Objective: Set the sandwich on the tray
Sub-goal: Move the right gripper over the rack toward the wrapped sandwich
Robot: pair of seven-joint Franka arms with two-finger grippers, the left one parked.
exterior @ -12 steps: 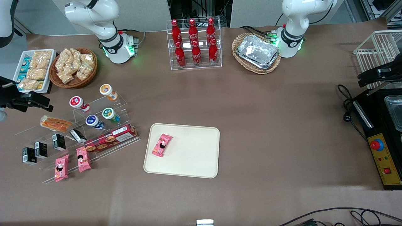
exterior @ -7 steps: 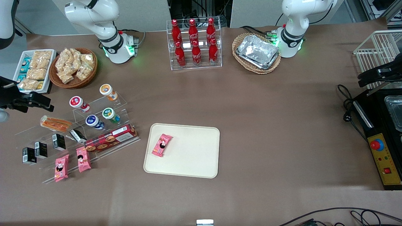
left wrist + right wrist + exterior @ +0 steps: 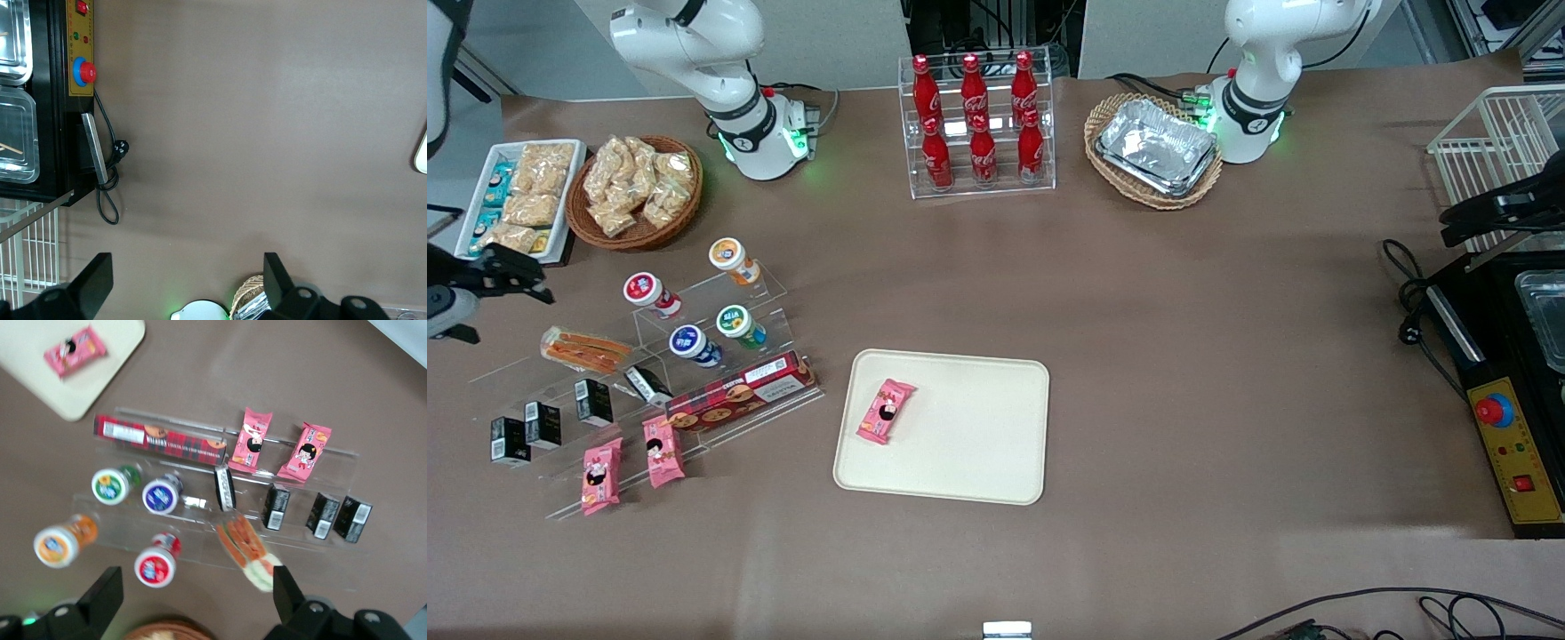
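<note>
**Sandwich on the clear rack, claw spread above it, tray holds one pink packet**

Brown surface (image 3: 1138, 293), lots of stock on it. At the working arm's end: a white snack tray (image 3: 516, 197) with wrapped snacks, a wicker basket (image 3: 634, 191) of snack bags beside it. Nearer the front camera than those is a stepped clear acrylic rack (image 3: 649, 364). The sandwich (image 3: 585, 348) lies flat on one of its steps, in clear wrap, orange-red filling showing; in the right wrist view it is the sandwich (image 3: 248, 551), just beside the small black boxes (image 3: 319, 514). Same rack holds four capped cups (image 3: 694, 307), a long red biscuit box (image 3: 740, 391) and two pink snack packets (image 3: 631, 462) on the step closest to the front camera.

Mid-surface: the tray (image 3: 978, 444), cream, flat on the surface, well apart from the sandwich, with one pink packet (image 3: 886, 411) lying on it near the edge toward the rack. Farther from the front camera: a clear stand of red cola bottles (image 3: 978, 124), then a wicker basket with foil trays (image 3: 1156, 147). Toward the parked arm's end: a white wire basket (image 3: 1494, 151) and a black machine with a red button (image 3: 1494, 411).

Right arm reaches in at the working end; the claw (image 3: 494, 280) hangs above the surface near the sandwich, not touching it. Right wrist view shows the claw (image 3: 193, 600) pointing down at the rack, fingers (image 3: 103, 593) spread wide, nothing between them.
</note>
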